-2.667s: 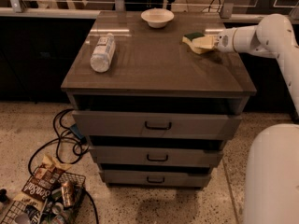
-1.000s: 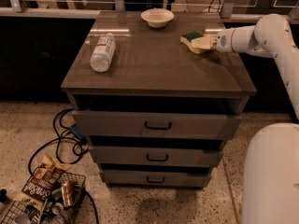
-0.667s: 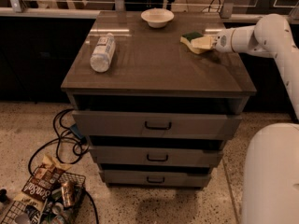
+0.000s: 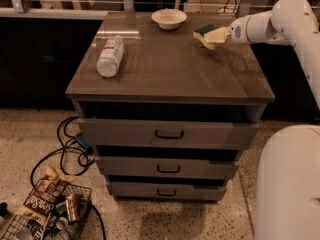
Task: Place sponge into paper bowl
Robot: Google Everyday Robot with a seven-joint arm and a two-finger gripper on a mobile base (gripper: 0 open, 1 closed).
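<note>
Gripper (image 4: 223,34) pinches the sponge (image 4: 209,35), and the paper bowl (image 4: 169,18) lies near, left of it and slightly farther back.

Sponge (image 4: 206,33) in end effector (image 4: 219,35) near bowl (image 4: 169,19)

One camera only, sitting high and tilted down at the dark brown three-drawer table (image 4: 175,69) from its drawer side, medium range. The gripper (image 4: 221,35) pokes in at upper right, over the table's far right corner, clamped on a green-topped yellow foam sponge (image 4: 207,33).
</note>
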